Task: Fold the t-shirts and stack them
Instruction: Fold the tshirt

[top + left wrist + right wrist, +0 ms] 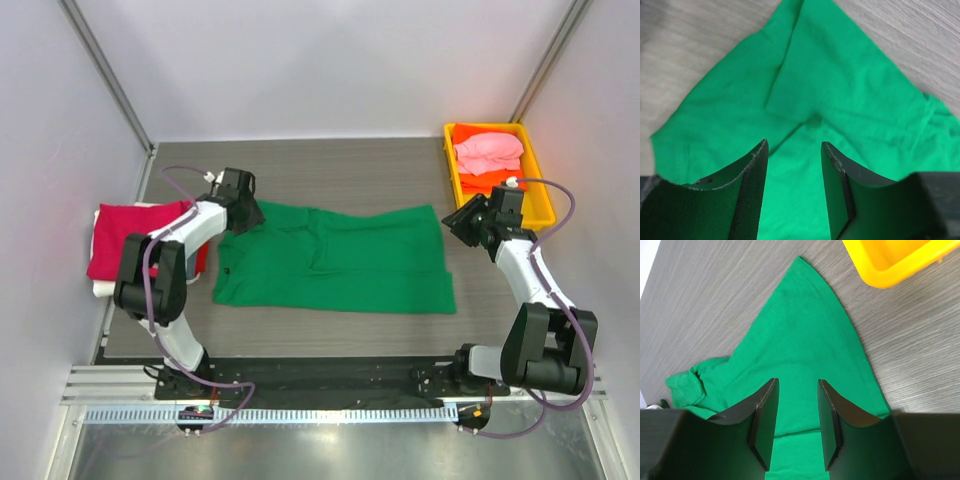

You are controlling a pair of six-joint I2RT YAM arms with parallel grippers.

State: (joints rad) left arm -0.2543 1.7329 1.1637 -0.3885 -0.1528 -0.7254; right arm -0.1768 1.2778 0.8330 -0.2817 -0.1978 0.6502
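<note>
A bright green t-shirt (330,260) lies spread across the middle of the table, with a flap folded over near its centre. My left gripper (248,215) hovers over the shirt's far left corner. In the left wrist view its jaws (794,150) stand open above green cloth (840,85), with nothing between them. My right gripper (462,220) sits at the shirt's far right corner. Its jaws (797,387) are open too, over the hemmed corner (810,325). A crimson folded shirt (130,238) lies on a white one (100,288) at the left.
A yellow tray (449,165) stands at the far right and holds a pink shirt (487,150) on an orange one (480,183); its corner (890,265) shows in the right wrist view. White walls enclose the table on three sides.
</note>
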